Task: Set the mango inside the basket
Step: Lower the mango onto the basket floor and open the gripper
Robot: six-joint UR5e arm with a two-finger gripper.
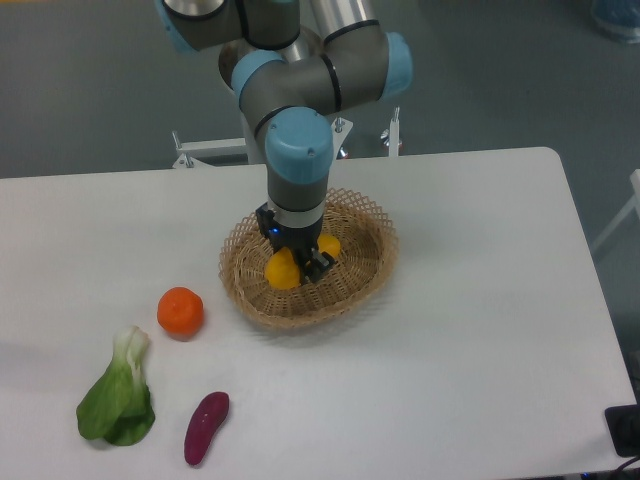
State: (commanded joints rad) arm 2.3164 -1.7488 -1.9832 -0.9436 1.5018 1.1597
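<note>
The yellow-orange mango [284, 270] is held over the inside of the tan wicker basket [360, 275], near its middle. My gripper [297, 264] points straight down from above and is shut on the mango; its dark fingers cover the fruit's middle, and yellow ends show on both sides. I cannot tell whether the mango touches the basket floor.
A round orange fruit [180, 310] lies left of the basket. A green leafy vegetable [118, 400] and a purple sweet potato [206, 427] lie near the front left. The robot base [272, 90] stands behind the basket.
</note>
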